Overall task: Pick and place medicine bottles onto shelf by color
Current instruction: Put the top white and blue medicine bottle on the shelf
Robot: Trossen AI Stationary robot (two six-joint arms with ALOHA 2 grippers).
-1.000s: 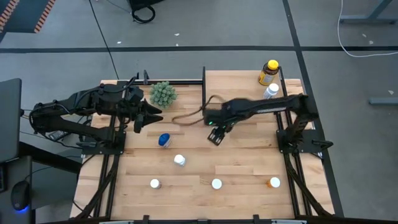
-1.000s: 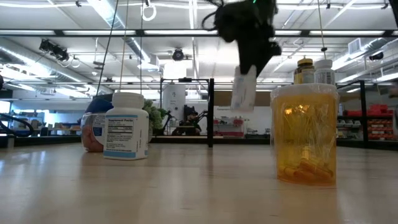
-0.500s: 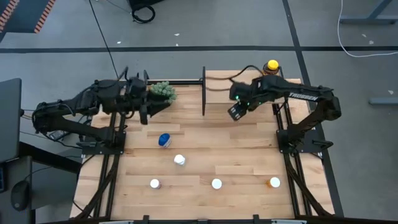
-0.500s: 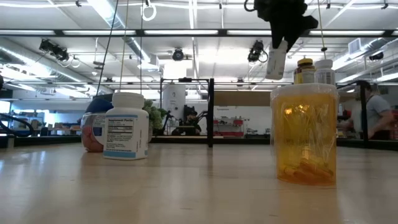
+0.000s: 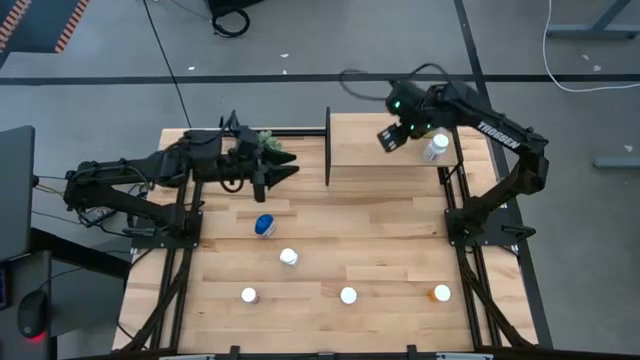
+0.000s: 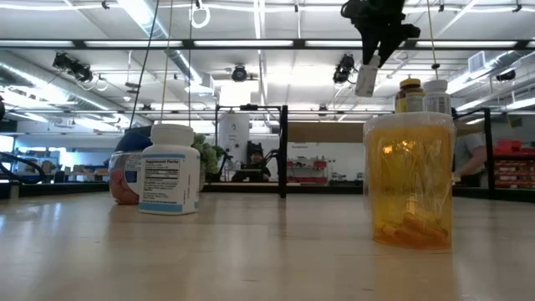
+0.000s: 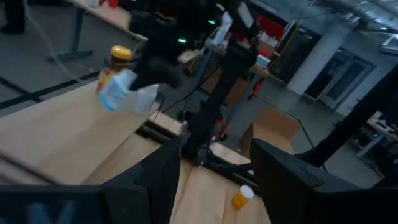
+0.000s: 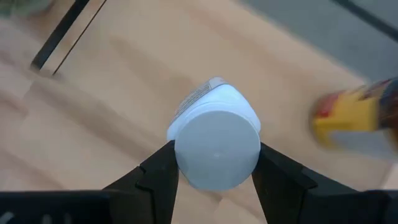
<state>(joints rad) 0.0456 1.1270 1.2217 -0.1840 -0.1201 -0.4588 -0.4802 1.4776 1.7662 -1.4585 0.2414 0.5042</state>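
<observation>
- On shelf (image 5: 385, 155): white bottle (image 5: 434, 148); amber bottle (image 6: 409, 94).
- Right gripper (image 5: 392, 136): fingers clamping another white bottle (image 8: 216, 143) above shelf.
- Left gripper (image 5: 281, 174): fingers part open, empty.
- Left on counter (image 5: 380, 240): five bottles.

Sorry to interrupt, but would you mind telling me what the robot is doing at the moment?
The right gripper holds a white-capped white pill bottle above the light wood shelf, near a white bottle standing there. The left gripper hovers open by the green spiky plant. A blue bottle, three white ones and an orange one wait on the slatted wooden tabletop.
</observation>
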